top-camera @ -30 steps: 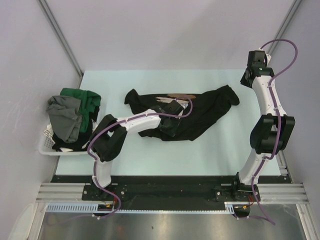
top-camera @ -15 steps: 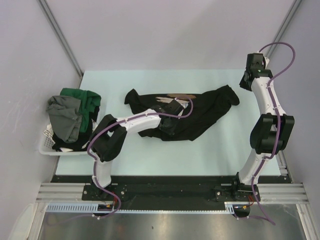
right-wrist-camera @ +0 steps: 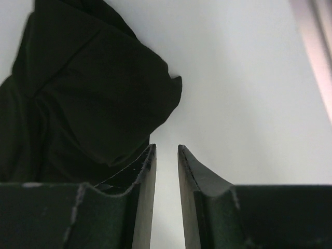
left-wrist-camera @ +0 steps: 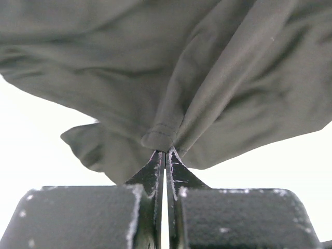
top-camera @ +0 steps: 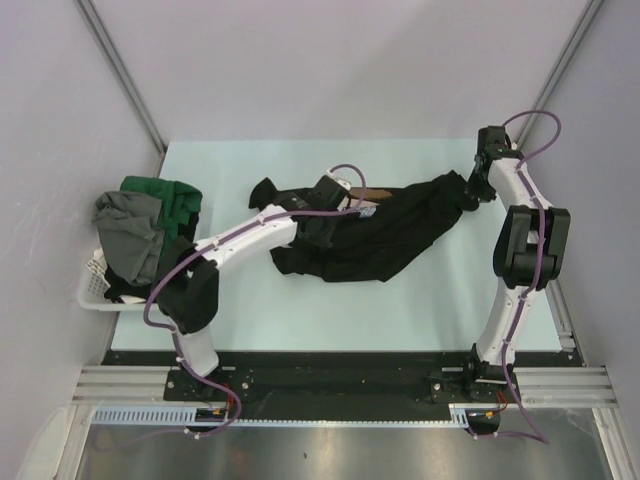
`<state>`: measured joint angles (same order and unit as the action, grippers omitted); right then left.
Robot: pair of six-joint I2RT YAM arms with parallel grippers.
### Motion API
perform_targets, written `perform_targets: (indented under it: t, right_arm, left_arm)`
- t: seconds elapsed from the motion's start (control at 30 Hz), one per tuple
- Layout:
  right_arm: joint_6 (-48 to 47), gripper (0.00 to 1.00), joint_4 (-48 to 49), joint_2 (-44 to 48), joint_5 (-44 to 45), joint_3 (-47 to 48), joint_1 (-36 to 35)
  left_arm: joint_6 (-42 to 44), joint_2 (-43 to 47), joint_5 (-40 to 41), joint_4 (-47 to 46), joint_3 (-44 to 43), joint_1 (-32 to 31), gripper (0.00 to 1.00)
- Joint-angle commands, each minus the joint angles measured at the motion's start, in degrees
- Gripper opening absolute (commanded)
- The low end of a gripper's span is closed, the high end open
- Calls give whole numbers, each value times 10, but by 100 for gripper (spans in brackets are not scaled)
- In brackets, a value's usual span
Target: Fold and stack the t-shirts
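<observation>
Top external view has the black t-shirt (top-camera: 400, 232) lying crumpled in the middle of the worktop (top-camera: 300, 315), a little nearer to the far edge. It stretches crosswise from left to right. A small strip of brown and white print shows on its far side. The cloth is not flat: it is gathered in folds, and one sleeve end points to the right edge.

The left gripper (top-camera: 322, 215) is over the left part of this shirt. In the left wrist view its fingers (left-wrist-camera: 155, 171) are pressed together with a rolled hem of the dark cloth (left-wrist-camera: 218, 72) pinched at their tips. The fabric spreads away from that point in tight creases.

The right gripper (top-camera: 470, 190) is at the right end of the shirt, by the sleeve. In the right wrist view its two fingers (right-wrist-camera: 145, 171) stand a little apart, and only the pale worktop is seen in the gap between them. The black sleeve (right-wrist-camera: 88, 88) lies just beside the left finger, and I cannot tell if it touches.

At the left edge of the worktop stands a white slatted basket (top-camera: 92, 285). It holds a heap of other shirts, with a green t-shirt (top-camera: 165, 195) on the far side and a grey t-shirt (top-camera: 130, 235) draped over the top. Some dark cloth shows under them.
</observation>
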<state>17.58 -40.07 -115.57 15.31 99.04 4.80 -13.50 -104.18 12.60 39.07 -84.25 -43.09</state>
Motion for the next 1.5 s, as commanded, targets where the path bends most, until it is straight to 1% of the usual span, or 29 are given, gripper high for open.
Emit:
perform_targets:
  t: [0.0,0.03,0.1,0.13,0.3,0.43,0.6,0.77,0.83,0.87,0.9,0.93,0.97,1.0,1.07,1.27,1.47]
  right_arm:
    - [18,29,10,-31,-22,40,4]
    - [18,29,11,-34,-28,42,4]
    - [18,29,15,-40,-29,47,4]
    - [17,29,14,-42,-29,54,4]
    - [18,30,-2,-58,-35,86,4]
    - [25,30,-4,-60,-58,100,4]
    - [32,32,-18,-70,-75,141,-8]
    - [42,33,-20,-109,-126,192,-46]
    - [46,33,-22,-130,-144,234,-75]
    - [47,34,-28,-158,-147,250,-85]
    - [48,34,-35,-174,-148,298,-101]
    - [50,34,-44,-191,-147,324,-109]
    - [51,34,-61,-226,-148,354,-115]
    - [53,34,-66,-242,-170,398,-125]
    - [58,34,-70,-274,-177,428,-132]
    - [42,35,-3,-282,-194,392,-152]
    - [35,35,-11,-294,-190,391,-155]
  left_arm:
    - [-8,60,53,29,-29,45,0]
    - [-9,71,62,31,-35,66,0]
    - [-5,81,84,35,-42,87,0]
    - [-3,90,88,36,-47,110,0]
    - [25,106,133,49,-58,163,0]
    - [32,132,132,44,-53,201,0]
    - [39,145,136,52,-49,213,0]
    - [32,148,110,53,-43,216,0]
    - [26,148,103,52,-37,215,0]
    - [21,150,94,52,-35,215,0]
    - [17,150,91,53,-30,216,0]
    - [15,151,88,53,-27,215,0]
    - [12,151,81,51,-24,215,0]
    - [11,151,80,51,-18,216,0]
    - [8,153,74,48,-14,216,0]
    - [5,161,69,51,7,215,0]
    - [16,170,73,55,21,215,0]
